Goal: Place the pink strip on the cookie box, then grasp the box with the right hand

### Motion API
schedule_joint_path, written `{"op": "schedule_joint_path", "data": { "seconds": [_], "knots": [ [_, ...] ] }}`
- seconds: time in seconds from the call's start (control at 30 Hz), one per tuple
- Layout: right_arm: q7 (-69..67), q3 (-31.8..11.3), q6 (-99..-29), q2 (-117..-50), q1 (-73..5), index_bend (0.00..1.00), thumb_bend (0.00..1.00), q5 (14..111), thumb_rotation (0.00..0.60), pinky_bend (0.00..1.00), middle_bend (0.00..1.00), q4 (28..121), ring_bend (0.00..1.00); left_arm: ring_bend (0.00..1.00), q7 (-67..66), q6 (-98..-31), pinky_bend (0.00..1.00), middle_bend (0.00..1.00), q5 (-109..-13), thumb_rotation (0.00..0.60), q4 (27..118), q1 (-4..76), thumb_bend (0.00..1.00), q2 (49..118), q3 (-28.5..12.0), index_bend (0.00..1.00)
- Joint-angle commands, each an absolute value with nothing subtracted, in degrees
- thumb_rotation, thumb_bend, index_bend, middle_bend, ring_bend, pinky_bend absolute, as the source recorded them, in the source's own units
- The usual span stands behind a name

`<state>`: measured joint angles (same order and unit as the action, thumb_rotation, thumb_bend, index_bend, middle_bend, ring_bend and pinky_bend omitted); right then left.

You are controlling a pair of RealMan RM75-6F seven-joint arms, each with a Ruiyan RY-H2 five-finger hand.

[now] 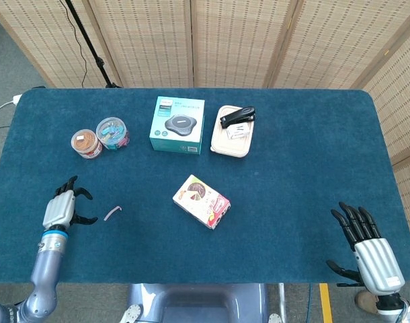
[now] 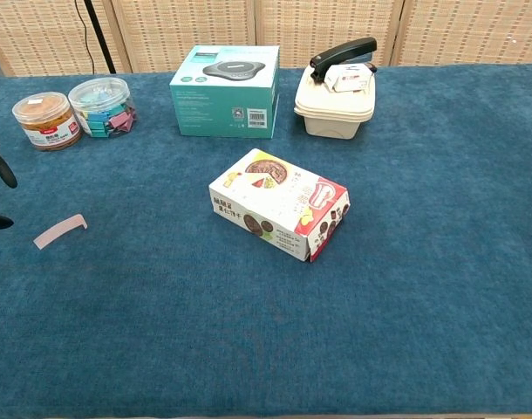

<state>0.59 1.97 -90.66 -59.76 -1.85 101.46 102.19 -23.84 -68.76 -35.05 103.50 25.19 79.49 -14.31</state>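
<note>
Pink strip (image 1: 112, 212) lies just beside the spread-fingered, empty left hand (image 1: 62, 208).

Lighting's bright and even in both views, soft from overhead, only faint shadows under stuff on the bench (image 1: 292, 188). Everything's sharp, no glare, no noticeable blur or edge warping.

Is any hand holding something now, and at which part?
Nothing is held. The left hand is open beside the pink strip, apart from it; the right hand is open.
</note>
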Motion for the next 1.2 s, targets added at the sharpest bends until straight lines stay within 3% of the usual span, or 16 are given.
{"op": "schedule_joint_path", "data": {
  "seconds": [0.03, 0.53, 1.2],
  "knots": [
    [0.07, 2.01, -90.62, -59.52, -1.9, 0.0, 0.0, 101.38, 0.6, 0.0, 0.0, 102.14, 0.0, 0.0, -27.24, -71.41, 0.0, 0.0, -30.55, 0.6, 103.82, 27.7, 0.08, 82.88, -15.15, 0.45],
    [-2.31, 2.22, -90.67, -58.45, -2.01, 0.0, 0.0, 101.37, 0.6, 0.0, 0.0, 102.09, 0.0, 0.0, -32.02, -76.71, 0.0, 0.0, -25.0, 0.6, 101.8, 30.56, 0.16, 88.73, -15.77, 0.46],
    [-4.15, 2.42, -91.03, -57.78, -2.03, 0.0, 0.0, 101.76, 0.6, 0.0, 0.0, 101.93, 0.0, 0.0, -34.2, -77.67, 0.0, 0.0, -22.57, 0.6, 98.69, 31.73, 0.24, 93.01, -16.1, 0.47]
  ]
}}
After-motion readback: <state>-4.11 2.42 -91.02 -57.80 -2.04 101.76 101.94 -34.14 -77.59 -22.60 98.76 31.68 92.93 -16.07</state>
